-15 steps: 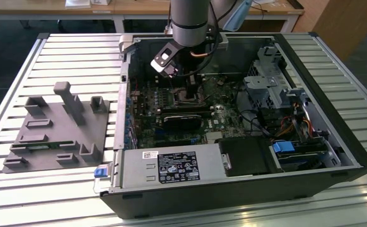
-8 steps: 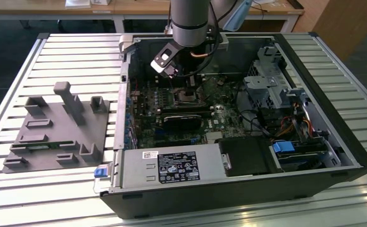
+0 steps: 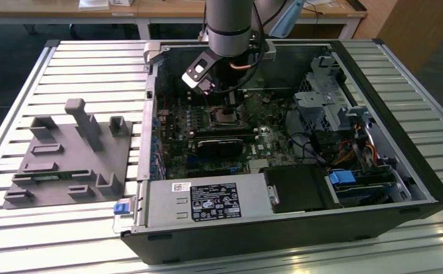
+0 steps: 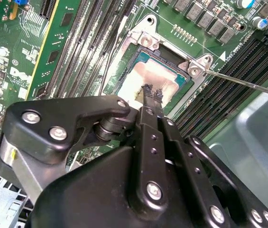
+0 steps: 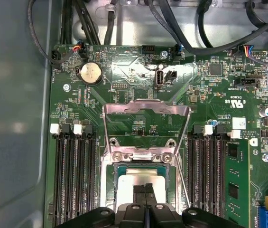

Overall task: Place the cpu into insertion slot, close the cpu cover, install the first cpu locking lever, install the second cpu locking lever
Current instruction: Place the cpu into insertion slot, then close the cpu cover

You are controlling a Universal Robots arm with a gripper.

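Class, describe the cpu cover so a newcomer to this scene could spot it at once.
In the open computer case, find the green motherboard and the socket between its black memory slots. The cpu cover is the thin silver frame swung open from the socket's edge; unlike the solid grey cpu nearby, its middle is an open window.

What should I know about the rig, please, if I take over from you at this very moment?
The pincer is shut, its tips at the top of the cpu; it grips nothing that I can see.
The cpu lies in the insertion slot, so that step looks done.
The cpu cover is open, tilted up off the slot.
A thin locking lever stands free in the second wrist view.
Not done: closing the cover, both levers.
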